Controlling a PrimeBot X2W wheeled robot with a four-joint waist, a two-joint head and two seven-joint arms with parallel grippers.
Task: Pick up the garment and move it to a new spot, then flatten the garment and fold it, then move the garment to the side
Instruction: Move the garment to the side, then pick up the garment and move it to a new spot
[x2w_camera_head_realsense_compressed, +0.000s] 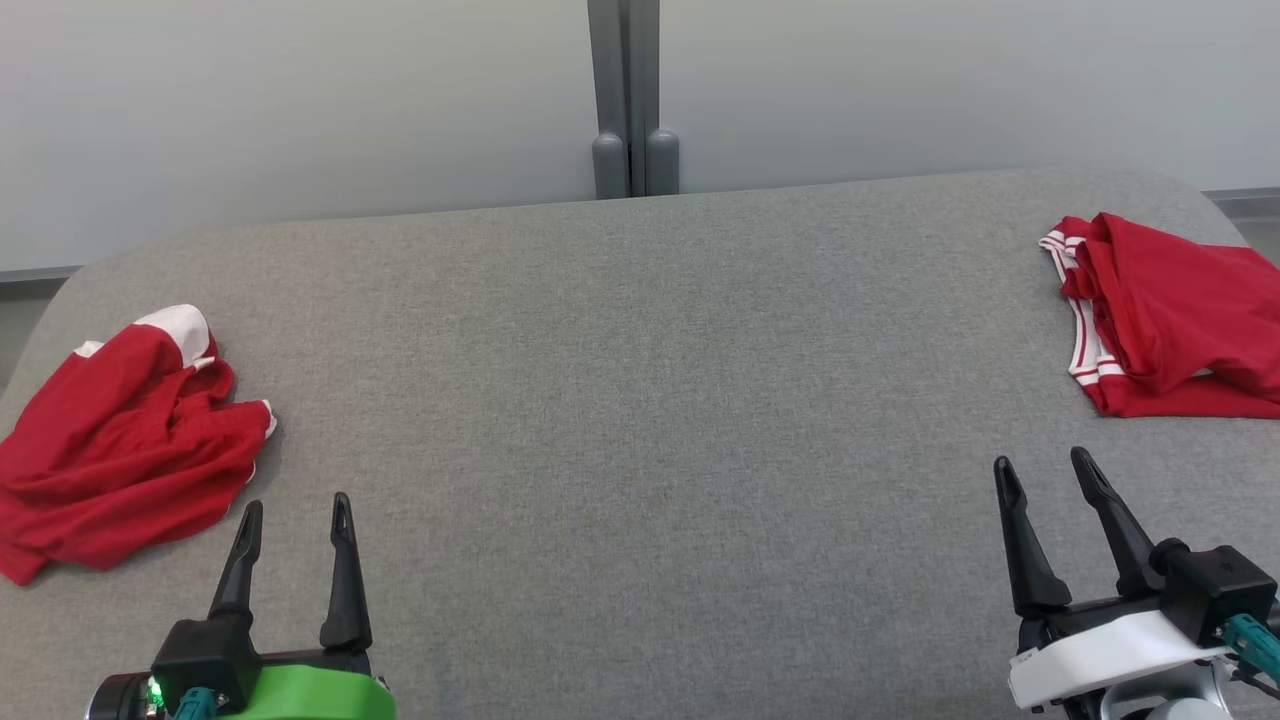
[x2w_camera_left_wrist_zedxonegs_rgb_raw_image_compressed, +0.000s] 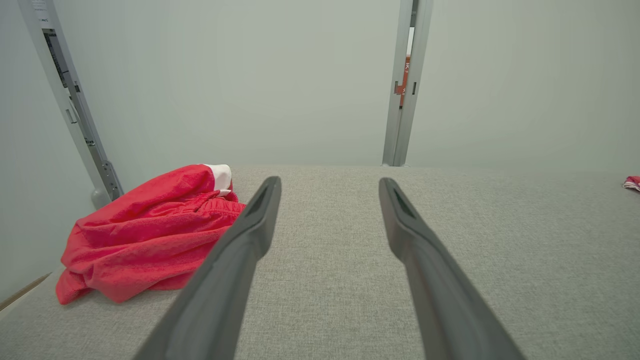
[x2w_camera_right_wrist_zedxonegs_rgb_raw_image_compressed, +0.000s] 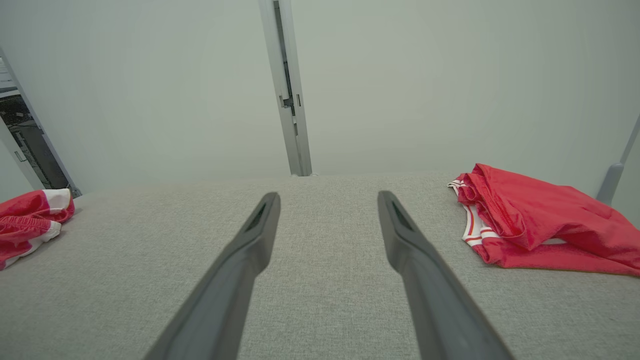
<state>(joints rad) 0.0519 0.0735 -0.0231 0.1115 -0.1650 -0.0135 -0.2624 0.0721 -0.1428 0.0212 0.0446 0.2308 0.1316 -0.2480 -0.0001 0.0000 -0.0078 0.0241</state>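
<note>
While the crumpled garment (x2w_camera_head_realsense_compressed: 120, 440) lay heaped at the left end of the table (x2w_camera_head_realsense_compressed: 640, 400), the left gripper (x2w_camera_head_realsense_compressed: 298, 502) hung just beside its near right edge, jaws spread wide, holding nothing and touching no cloth. In the left wrist view the same gripper (x2w_camera_left_wrist_zedxonegs_rgb_raw_image_compressed: 329, 181) pointed across bare gray fabric, with the red heap (x2w_camera_left_wrist_zedxonegs_rgb_raw_image_compressed: 150, 240) off to the left of its left finger (x2w_camera_left_wrist_zedxonegs_rgb_raw_image_compressed: 235, 265).

The heap's long axis ran from the near left toward the far right in the head view. Its white-trimmed end pointed toward the far edge of the table. The left border of the head view cut off its near end, and its folds hid what kind of clothing it was.

At the lower right, the right gripper (x2w_camera_head_realsense_compressed: 1042, 458) was equally wide open and empty over bare table. A folded garment (x2w_camera_head_realsense_compressed: 1180, 320), red with white stripes along its left edge, lay at the far right. It was well apart from the heap and was cut off by the right border. Behind the table stood a pale wall with a gray post (x2w_camera_head_realsense_compressed: 633, 100).
</note>
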